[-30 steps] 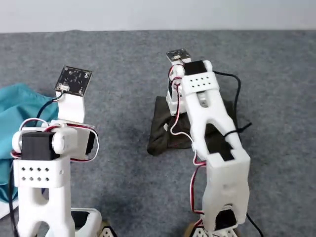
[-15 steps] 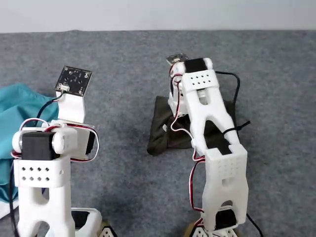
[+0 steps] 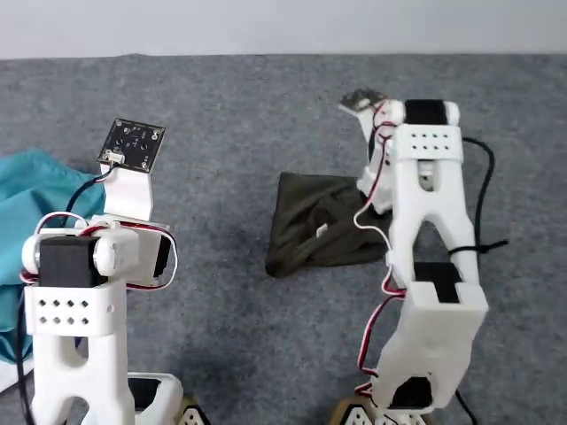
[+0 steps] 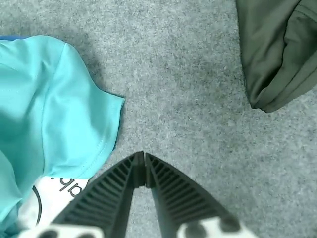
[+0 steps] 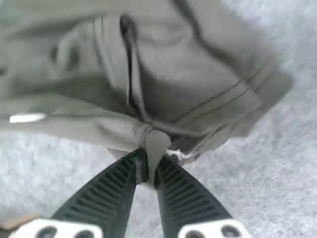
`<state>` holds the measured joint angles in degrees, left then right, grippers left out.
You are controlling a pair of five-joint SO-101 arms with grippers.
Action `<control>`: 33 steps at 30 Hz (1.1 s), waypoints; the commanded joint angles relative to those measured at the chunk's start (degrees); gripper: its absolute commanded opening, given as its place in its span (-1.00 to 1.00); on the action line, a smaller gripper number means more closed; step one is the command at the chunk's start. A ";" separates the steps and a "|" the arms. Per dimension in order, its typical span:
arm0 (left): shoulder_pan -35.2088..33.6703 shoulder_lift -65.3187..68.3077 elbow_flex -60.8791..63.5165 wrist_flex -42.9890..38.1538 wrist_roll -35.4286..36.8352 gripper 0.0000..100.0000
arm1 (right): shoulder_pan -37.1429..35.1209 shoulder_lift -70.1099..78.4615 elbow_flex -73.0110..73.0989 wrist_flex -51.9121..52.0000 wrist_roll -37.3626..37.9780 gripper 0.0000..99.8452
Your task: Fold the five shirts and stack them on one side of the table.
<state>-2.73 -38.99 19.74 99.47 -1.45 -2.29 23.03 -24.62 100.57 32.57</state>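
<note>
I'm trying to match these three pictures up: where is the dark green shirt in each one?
High view: dark green shirt mid-table, beside the right arm.
Left wrist view: across bare grey table cover from the teal shirt.
Right wrist view: a fold pinched in the right gripper.
Shared landmark: the grey table cover.

we see the desk (image 3: 221, 115) lit bright and even from above in the high view, with no hard-edged shadows. the white left arm (image 3: 75, 301) and right arm (image 3: 430, 204) look pale but carry no glare; beneath each the grey turns only a little darker. the dark shirt (image 3: 310, 230) throws a thin soft shadow along its near edge. in the left wrist view we find a narrow shadow beside the hem of the teal shirt (image 4: 49, 109). in the right wrist view the desk looks very pale, and the dark shirt's folds hold deep shade.
</note>
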 commanded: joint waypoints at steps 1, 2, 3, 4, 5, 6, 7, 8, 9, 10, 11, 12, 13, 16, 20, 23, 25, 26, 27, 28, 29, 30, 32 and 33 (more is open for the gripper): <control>-0.09 -1.32 -0.22 0.88 -0.35 -0.99 | 1.01 -6.99 5.45 2.42 3.69 -0.97; 0.00 -1.32 -0.22 0.88 -0.35 -0.99 | 1.01 -7.78 7.03 2.42 4.04 -0.97; 0.00 -1.32 -0.22 0.88 -0.35 -0.99 | 1.01 -8.48 8.44 2.42 4.22 -0.95; 0.09 -1.32 -0.22 0.79 -0.35 -0.99 | 1.01 -9.19 9.67 2.42 4.22 -0.90; 0.09 -1.23 -0.22 0.79 -0.35 -0.99 | 1.01 -9.89 10.81 2.42 4.22 -0.82; 0.09 -1.23 -0.22 0.79 -0.35 -0.99 | 1.01 -10.59 11.69 2.51 4.13 -0.71; 0.09 -1.23 -0.22 0.79 -0.35 -0.99 | 1.45 -11.56 12.48 2.51 4.04 -0.60; 0.09 -1.23 -0.22 0.79 -0.35 -0.99 | 1.89 -12.79 13.01 2.51 3.69 -0.49; 0.09 -1.23 -0.22 0.79 -0.44 -0.99 | 2.33 -13.93 13.36 2.51 2.73 -0.43; 0.00 -1.23 -0.22 0.79 -0.44 -0.99 | 2.68 -15.08 13.54 2.51 1.93 -0.41; 0.00 -1.23 -0.22 0.79 -0.44 -0.99 | 3.03 -16.22 13.54 2.51 1.41 -0.43; 0.00 -1.23 -0.22 0.79 -0.44 -0.99 | 3.12 -17.45 13.45 2.51 1.41 -0.45; 0.00 -1.23 -0.22 0.79 -0.44 -0.99 | 2.86 -18.86 13.36 2.42 1.32 -0.49; 0.18 -1.23 -0.22 0.53 -0.35 -0.99 | -0.31 -22.46 12.84 2.15 1.14 -0.61; 0.26 -1.23 -0.13 0.09 -0.35 -0.99 | -6.20 -21.93 11.25 -2.24 -2.46 -0.66; 0.26 -1.23 -0.13 0.09 -0.35 -0.99 | -9.63 -18.24 10.11 -8.57 -9.05 -0.66; 0.09 -1.23 -0.13 0.09 -0.35 -0.99 | -11.74 -14.29 8.88 -10.68 -10.20 -0.66; 0.00 -1.23 -0.13 0.18 -0.35 -0.99 | -12.53 -12.00 8.00 -11.21 -10.29 -0.66; -0.09 -1.23 -0.13 0.18 -0.35 -0.99 | -13.14 -9.71 6.86 -11.56 -10.73 -0.66; -0.09 -1.23 -0.13 0.26 -0.35 -0.99 | -13.49 -7.25 5.36 -11.74 -11.52 -0.66; -0.09 -1.23 -0.13 0.35 -0.35 -0.99 | -13.67 -4.88 3.43 -11.74 -12.40 -0.66; -0.09 -1.23 -0.13 0.35 -0.35 -0.99 | -13.67 -2.33 1.14 -11.56 -13.10 -0.64; -0.09 -1.23 -0.13 0.35 -0.35 -0.99 | -13.67 2.24 -3.69 -10.95 -14.68 -0.55; -0.09 -1.23 -0.13 0.35 -0.35 -0.99 | -13.67 4.26 -6.15 -10.51 -15.56 -0.50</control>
<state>-2.73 -38.99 19.74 99.47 -1.45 -15.47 24.00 -22.59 89.67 19.30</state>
